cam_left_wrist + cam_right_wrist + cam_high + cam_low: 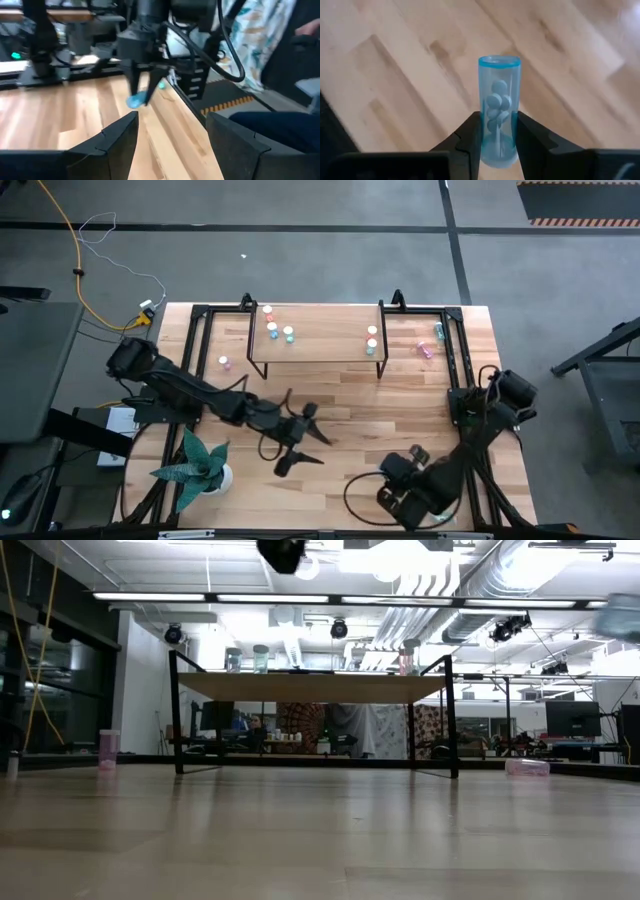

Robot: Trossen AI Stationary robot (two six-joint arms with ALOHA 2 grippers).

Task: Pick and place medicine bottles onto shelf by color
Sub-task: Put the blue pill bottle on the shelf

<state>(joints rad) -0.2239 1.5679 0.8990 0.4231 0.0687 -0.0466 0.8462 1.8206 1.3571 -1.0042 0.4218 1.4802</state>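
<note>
The right claw (498,131) pinches a clear teal bottle (499,107) of round pills above the pale butcher-block bench (340,405), near its front right corner. The left claw (300,442) gapes wide mid-bench. Other bottles stand on the wood-topped, black-legged shelf (320,340).

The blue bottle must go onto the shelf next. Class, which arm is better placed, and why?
Right. The right gripper is already shut on the blue bottle, while the left gripper is open and empty over the table's middle.
</note>
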